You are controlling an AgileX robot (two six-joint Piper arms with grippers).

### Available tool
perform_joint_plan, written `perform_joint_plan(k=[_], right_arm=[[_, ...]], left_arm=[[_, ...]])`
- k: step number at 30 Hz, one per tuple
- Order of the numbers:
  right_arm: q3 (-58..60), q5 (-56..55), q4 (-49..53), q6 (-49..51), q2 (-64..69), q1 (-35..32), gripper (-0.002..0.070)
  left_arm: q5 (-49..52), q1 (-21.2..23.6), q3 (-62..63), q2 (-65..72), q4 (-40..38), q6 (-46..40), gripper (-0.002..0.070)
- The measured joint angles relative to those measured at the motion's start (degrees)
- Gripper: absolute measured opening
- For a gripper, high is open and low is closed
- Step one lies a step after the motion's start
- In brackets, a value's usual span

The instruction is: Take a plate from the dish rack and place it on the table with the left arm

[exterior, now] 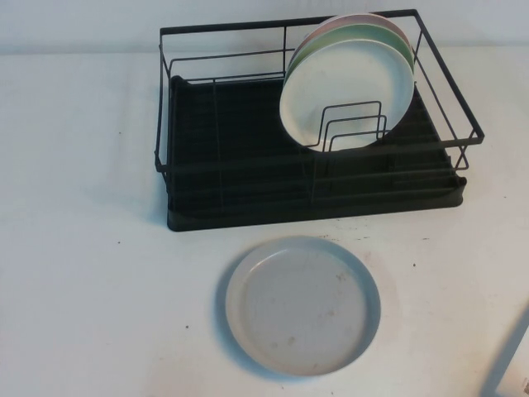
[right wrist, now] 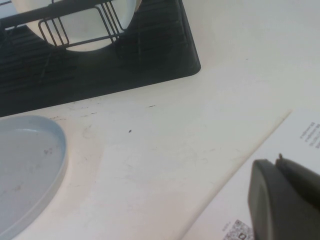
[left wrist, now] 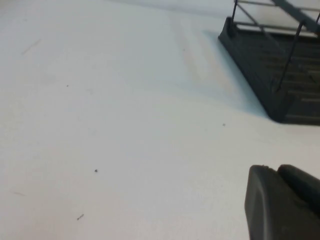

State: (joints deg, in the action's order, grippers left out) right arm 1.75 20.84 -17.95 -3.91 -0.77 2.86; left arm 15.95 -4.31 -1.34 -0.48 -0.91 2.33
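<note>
The pale grey plate (exterior: 302, 304) lies flat on the white table (exterior: 83, 248), just in front of the black dish rack (exterior: 248, 178). Its edge also shows in the right wrist view (right wrist: 25, 165). The rack holds a cream-white plate (exterior: 347, 91) upright at its right end, with a mint-green plate and a pink plate behind it. Neither arm shows in the high view. My left gripper (left wrist: 275, 169) is shut and empty, low over bare table, apart from the rack's corner (left wrist: 270, 65). My right gripper (right wrist: 277, 161) is shut and empty over a white sheet.
A white printed sheet with a QR code (right wrist: 280, 165) lies at the table's front right, and its corner shows in the high view (exterior: 514, 364). The rack's left half (exterior: 215, 149) holds no plates. Small dark specks dot the table.
</note>
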Motion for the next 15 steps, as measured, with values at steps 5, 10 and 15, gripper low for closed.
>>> perform_joint_plan(k=[5,10,15], right_arm=[[0.0,0.0,0.0,0.0,0.0,0.0,-0.002],[0.0,0.0,0.0,0.0,0.0,0.0,-0.002],[0.0,0.0,0.0,0.0,0.0,0.0,-0.002]], left_arm=[[2.87,0.09,0.0,0.0,1.91,-1.22,-0.0001],[3.79,0.09,0.0,0.0,2.01,-1.59,-0.0001],[3.79,0.09,0.0,0.0,2.01,-1.81,-0.0001]])
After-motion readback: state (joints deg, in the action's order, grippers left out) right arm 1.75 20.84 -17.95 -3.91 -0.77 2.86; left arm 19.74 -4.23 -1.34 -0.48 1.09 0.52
